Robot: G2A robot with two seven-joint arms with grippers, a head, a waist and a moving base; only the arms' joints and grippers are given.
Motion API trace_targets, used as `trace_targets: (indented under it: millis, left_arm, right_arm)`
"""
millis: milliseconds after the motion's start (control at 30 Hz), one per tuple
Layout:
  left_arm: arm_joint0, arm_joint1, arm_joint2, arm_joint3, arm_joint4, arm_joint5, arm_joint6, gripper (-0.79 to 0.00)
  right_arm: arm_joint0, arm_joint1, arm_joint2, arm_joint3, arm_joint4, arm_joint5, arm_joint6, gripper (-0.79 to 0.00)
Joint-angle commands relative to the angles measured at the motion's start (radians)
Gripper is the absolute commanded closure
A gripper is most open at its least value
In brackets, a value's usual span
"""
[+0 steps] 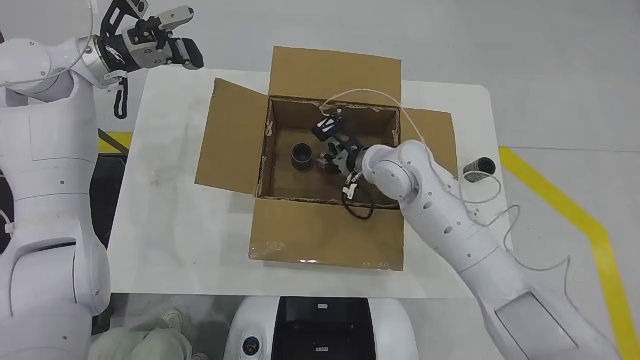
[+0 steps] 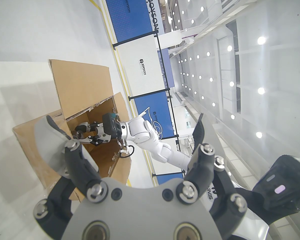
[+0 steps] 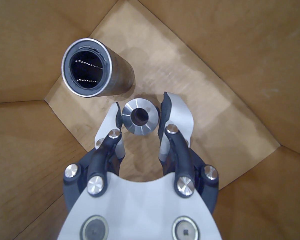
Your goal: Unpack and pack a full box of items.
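Note:
An open cardboard box (image 1: 330, 230) stands on the white table (image 1: 170, 210). On its floor stands a big dark metal cylinder (image 3: 97, 71) (image 1: 301, 154) with a hollow bore. Beside it stands a small silver metal sleeve (image 3: 140, 119). My right gripper (image 3: 140, 106) (image 1: 335, 150) is down inside the box, opening around the small sleeve, one finger on each side of it. My left gripper (image 2: 125, 123) (image 1: 185, 50) is held open and empty in the air beyond the table's far left corner, well away from the box.
Another dark cylinder (image 1: 480, 168) lies on the table by the box's right flap (image 1: 435, 135). All the box flaps are folded outwards. A white cable (image 1: 370, 98) loops over the far wall of the box. Bare table lies left of the box.

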Motion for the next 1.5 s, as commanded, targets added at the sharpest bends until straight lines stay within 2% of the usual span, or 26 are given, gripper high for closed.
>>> trace_targets:
  millis: [0,233,733,1200,1467]
  left_arm:
    - [0.000,0.000,0.000,0.000,0.000,0.000,0.000,-0.785]
    - [0.000,0.000,0.000,0.000,0.000,0.000,0.000,-0.785]
    - [0.000,0.000,0.000,0.000,0.000,0.000,0.000,-0.785]
    - [0.000,0.000,0.000,0.000,0.000,0.000,0.000,-0.785]
    - [0.000,0.000,0.000,0.000,0.000,0.000,0.000,-0.785]
  right_arm:
    - [-0.004,0.001,0.003,-0.010,-0.004,0.001,0.004,-0.348]
    - [-0.032,0.014,0.039,-0.095,-0.029,0.008,0.005,-0.339]
    - [-0.208,0.068,0.196,-0.490,-0.091,0.007,0.045,-0.323]
    - [-0.501,0.123,0.454,-0.798,-0.166,0.035,-0.011,-0.345]
    - [-0.657,0.143,0.619,-0.876,-0.182,0.073,-0.094,-0.348]
